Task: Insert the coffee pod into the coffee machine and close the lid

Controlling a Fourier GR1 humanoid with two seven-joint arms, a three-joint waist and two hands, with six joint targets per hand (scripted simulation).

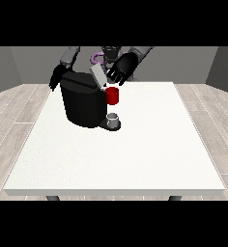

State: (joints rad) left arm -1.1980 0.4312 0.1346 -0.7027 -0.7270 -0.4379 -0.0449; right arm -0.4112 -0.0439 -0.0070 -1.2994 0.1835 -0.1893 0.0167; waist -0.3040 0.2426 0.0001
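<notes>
1. The machine (84, 103) stands far left on the table (135, 154), lid (97, 75) tilted up, not yet closed.
2. Whether the pod is seated I cannot tell.
3. The hand at the view's right (121, 69) hovers by the lid, fingers relaxed.
4. The hand at the view's left (55, 77) sits behind the machine, its state unclear.
5. A cup (114, 119) waits below the red holder (112, 95).

Coffee machine (84, 103) on the table (135, 154), toward its far left part. Raised lid (97, 75) atop the machine; cup (114, 119) low at its right; hand (121, 68) behind the lid.
</notes>
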